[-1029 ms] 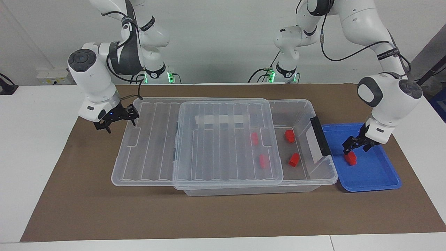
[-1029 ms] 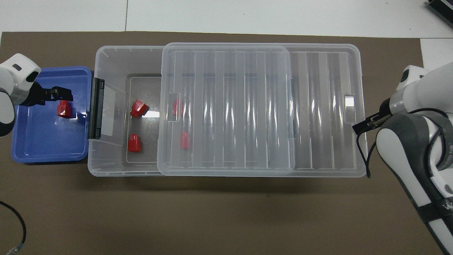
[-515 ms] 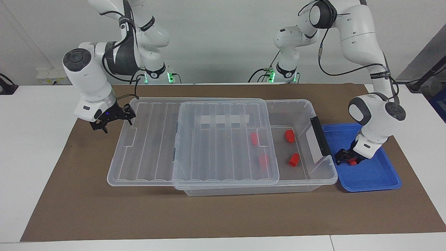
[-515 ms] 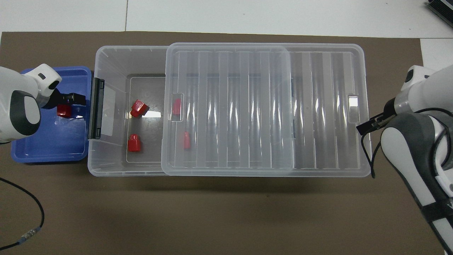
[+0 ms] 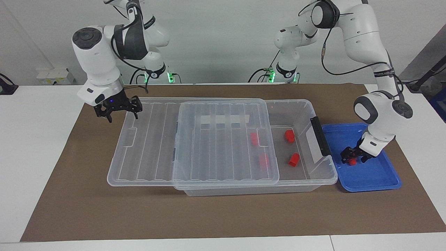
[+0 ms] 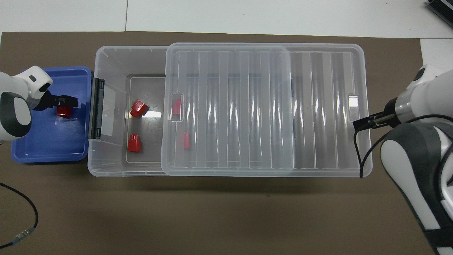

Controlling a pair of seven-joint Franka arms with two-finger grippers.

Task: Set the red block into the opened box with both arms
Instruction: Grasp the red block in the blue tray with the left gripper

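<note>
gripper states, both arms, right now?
Left gripper: open, down in the blue tray around the red block, not lifted.
Right gripper: open, holding nothing, over the lid at its end.

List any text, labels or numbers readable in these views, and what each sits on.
None can be read.
Left arm's black wrist band: white lettering, too small to read.
Right arm's band: markings, too small.
White tape strip on the box: blank.
Red block, blue tray, lid: no text visible.
</note>
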